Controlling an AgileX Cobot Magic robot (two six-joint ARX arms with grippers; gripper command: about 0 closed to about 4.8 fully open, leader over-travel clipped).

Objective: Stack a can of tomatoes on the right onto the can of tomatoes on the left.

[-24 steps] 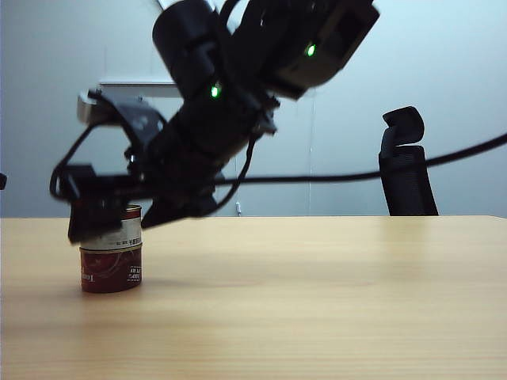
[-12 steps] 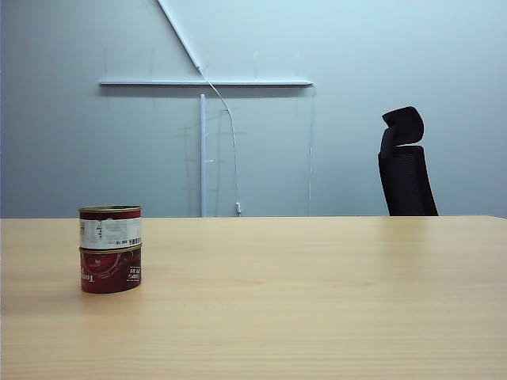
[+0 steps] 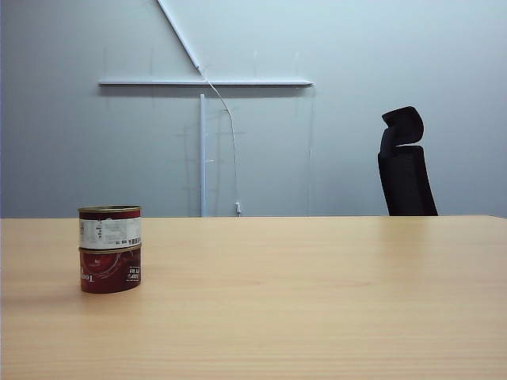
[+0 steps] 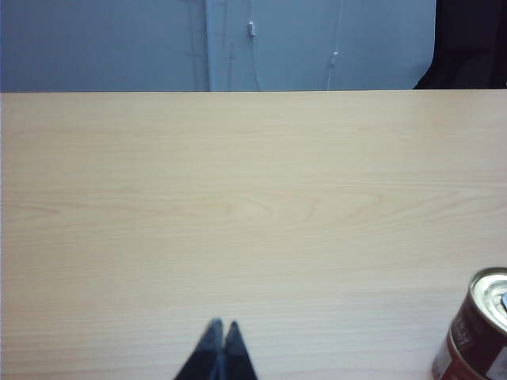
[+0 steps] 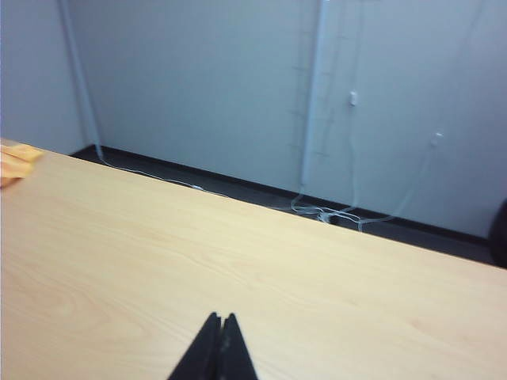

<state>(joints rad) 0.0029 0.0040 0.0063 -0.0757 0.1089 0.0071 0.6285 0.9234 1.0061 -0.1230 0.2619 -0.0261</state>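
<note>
Top can [image 3: 110, 228] sits square on bottom can [image 3: 110, 270], lower left of exterior view; stack looks done. Left gripper [image 4: 221, 328] and right gripper [image 5: 219, 320] pressed together, empty, above bare table [image 3: 317, 301], right one still moving.

left gripper [image 4: 221, 344]: two slim dark fingers, blue-black, each tapering to a sharp tip, the pair forming a narrow wedge | right gripper [image 5: 219, 340]: same build, two black pointed fingers, matte, thin seam between them | no cables, screws or markings visible on either | arms: out of sight in exterior view
</note>
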